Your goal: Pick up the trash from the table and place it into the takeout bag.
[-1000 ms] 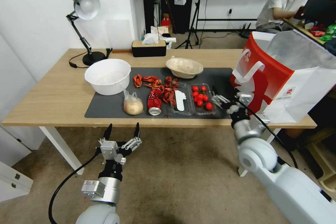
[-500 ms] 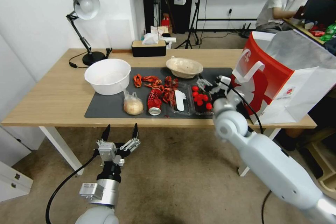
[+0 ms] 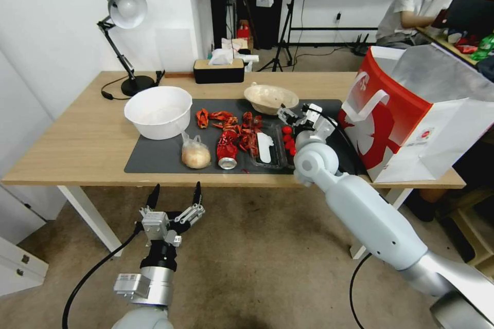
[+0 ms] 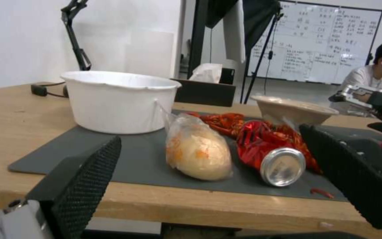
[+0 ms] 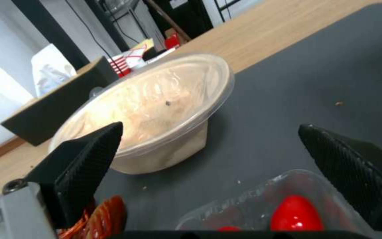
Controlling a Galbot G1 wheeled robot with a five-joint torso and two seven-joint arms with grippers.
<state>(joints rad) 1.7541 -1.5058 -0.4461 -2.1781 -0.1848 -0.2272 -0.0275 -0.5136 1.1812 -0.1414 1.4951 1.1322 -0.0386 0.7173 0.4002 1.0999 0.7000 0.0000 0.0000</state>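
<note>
1. The left gripper [image 3: 174, 196] hangs at lower left of the head view, below the table's [image 3: 77, 139] near edge, fingers spread wide and empty; it looks parked.
2. In the left wrist view the round bun in clear bag [image 4: 197, 151] and the crushed red can [image 4: 270, 151] lie side by side on the dark grey mat [image 3: 159, 157] near the front edge. The can lies on its side, long axis running front to back, its silver end facing the near edge.
3. At centre right of the head view the right gripper [image 3: 294, 114] hovers over the clear tray of cherry tomatoes [image 3: 288, 144], released and holding nothing.
4. The relation that matters: the shallow beige bowl [image 3: 271, 98] sits just beyond and slightly left of the right gripper, upright with its mouth up. In the right wrist view the bowl [image 5: 156, 109] lies ahead between the spread fingertips but not yet within them. The right arm is far nearer to it than the left.
5. The takeout bag [image 3: 406, 113] stands at right, mouth open upward, close beside the right arm.
6. The large white bowl [image 3: 158, 111] rests at the mat's left end.
</note>
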